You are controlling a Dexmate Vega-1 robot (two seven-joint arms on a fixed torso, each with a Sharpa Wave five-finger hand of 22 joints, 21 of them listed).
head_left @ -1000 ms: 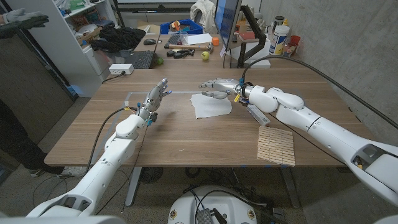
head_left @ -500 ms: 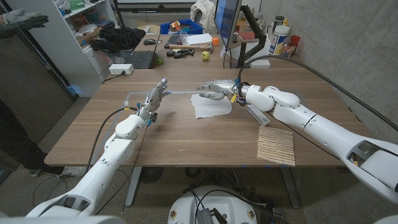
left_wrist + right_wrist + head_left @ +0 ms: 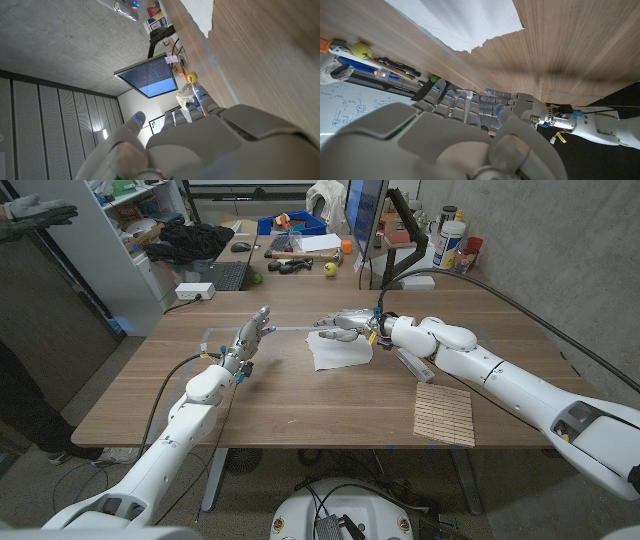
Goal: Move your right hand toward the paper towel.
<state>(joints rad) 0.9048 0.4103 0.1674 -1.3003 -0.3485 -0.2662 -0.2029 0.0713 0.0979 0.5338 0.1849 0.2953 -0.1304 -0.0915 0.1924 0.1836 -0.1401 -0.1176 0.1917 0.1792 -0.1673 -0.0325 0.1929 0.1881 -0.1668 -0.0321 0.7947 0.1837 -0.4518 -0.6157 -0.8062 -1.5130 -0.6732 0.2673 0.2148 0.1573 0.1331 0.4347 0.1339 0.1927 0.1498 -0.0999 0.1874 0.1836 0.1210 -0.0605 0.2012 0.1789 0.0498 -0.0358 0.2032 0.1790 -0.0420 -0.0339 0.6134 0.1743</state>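
Nearest the robot, bare wood runs along the front edge of the table (image 3: 300, 435), and open room is left there between the two arms. A slatted wooden mat (image 3: 444, 415) is laid near the front right edge, beside the right forearm. A flat white bar-shaped object (image 3: 412, 364) is seen on the wood just under the right wrist, between the mat and the hand.

Further in, the left hand (image 3: 250, 337) is held over the left half of the table, fingers apart and reaching away from the robot, with nothing in it. Thin tape lines (image 3: 215, 332) are marked on the wood beside it.

The paper towel (image 3: 338, 349) is spread flat near the table's middle, its left edge torn and uneven. The right hand (image 3: 348, 321) is poised over the towel's far edge, fingers extended toward the robot's left and loosely parted; nothing is held. The fingertips do not touch the paper. In the right wrist view the towel (image 3: 465, 22) is seen just beyond the hand's (image 3: 440, 140) fingers.

Beyond the table's far edge, a monitor (image 3: 365, 220) on its stand, a keyboard (image 3: 225, 276), a blue bin (image 3: 295, 224) and bottles (image 3: 452, 242) are crowded on a second desk. At the far left, a person's gloved hand (image 3: 40, 212) is seen.
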